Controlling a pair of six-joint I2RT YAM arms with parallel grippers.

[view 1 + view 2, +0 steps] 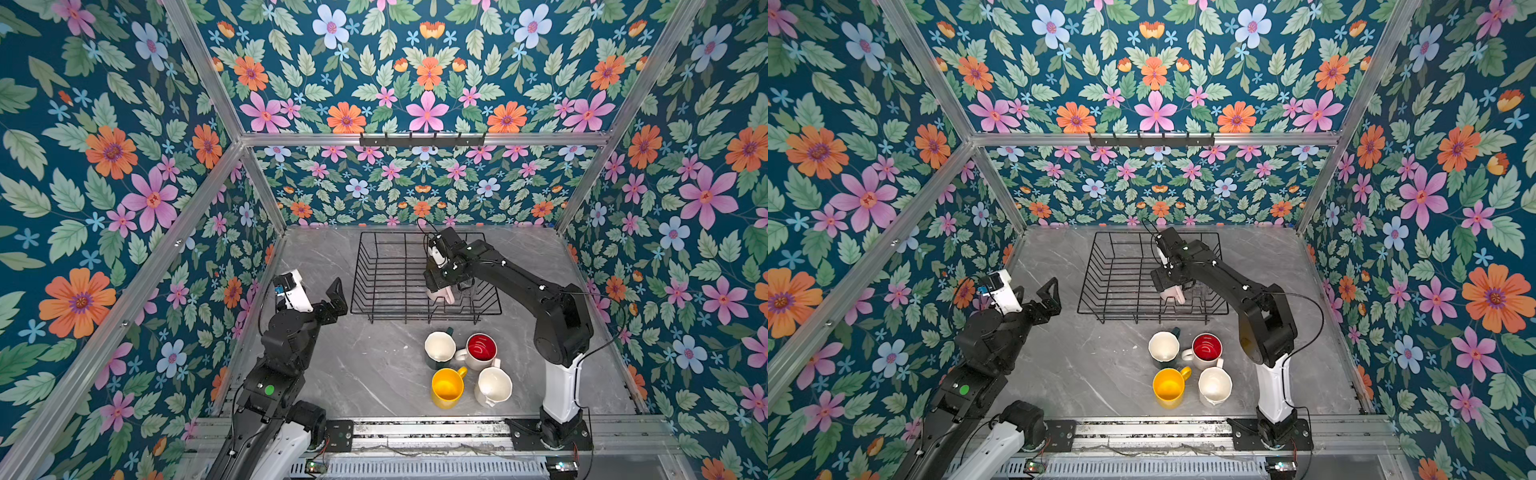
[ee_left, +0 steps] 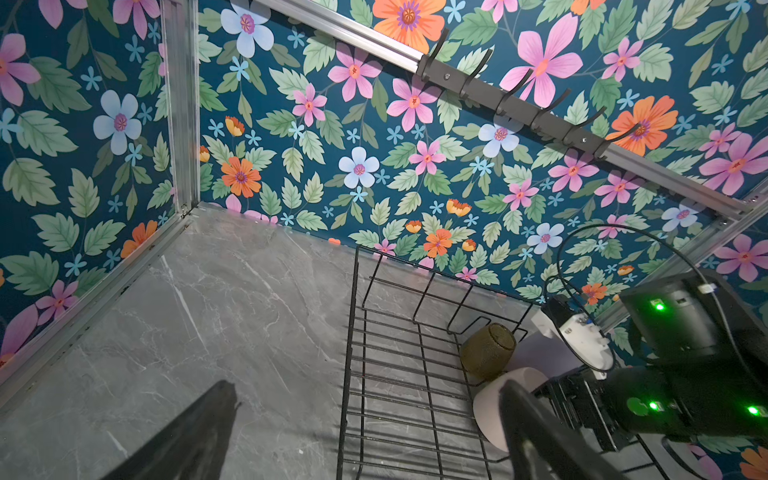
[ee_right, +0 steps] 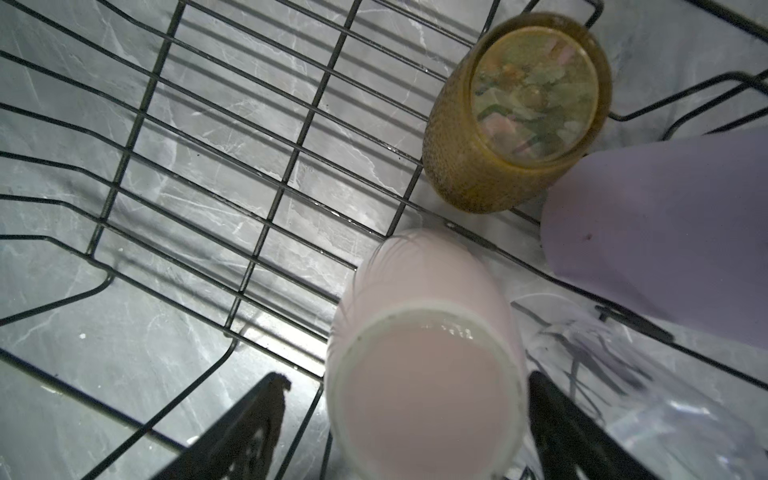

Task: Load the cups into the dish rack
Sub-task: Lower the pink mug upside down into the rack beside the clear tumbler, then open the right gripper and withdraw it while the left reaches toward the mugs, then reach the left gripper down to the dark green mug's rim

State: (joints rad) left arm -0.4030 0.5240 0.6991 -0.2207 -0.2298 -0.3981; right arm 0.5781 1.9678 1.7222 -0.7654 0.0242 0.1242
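Note:
The black wire dish rack (image 1: 365, 270) (image 1: 1096, 270) (image 2: 353, 332) (image 3: 266, 224) stands at the back of the grey table. In its right part a pale pink mug (image 1: 440, 296) (image 3: 424, 374) rests upside down beside an olive-amber glass (image 3: 511, 124), a lilac tumbler (image 3: 665, 232) and a clear glass (image 3: 648, 399). My right gripper (image 3: 405, 378) (image 1: 442, 286) straddles the pink mug, open, with a gap at one finger. Dark green (image 1: 439, 348), red-lined white (image 1: 481, 349), yellow (image 1: 447, 386) and white (image 1: 493, 385) mugs stand upright in front of the rack. My left gripper (image 1: 332, 299) (image 2: 368, 386) is open and empty, left of the rack.
A black hook rail (image 1: 422, 140) runs along the back wall above the table. Floral walls and aluminium posts (image 1: 266, 195) close in three sides. The arms' bases sit on a metal rail (image 1: 415, 430) at the front edge.

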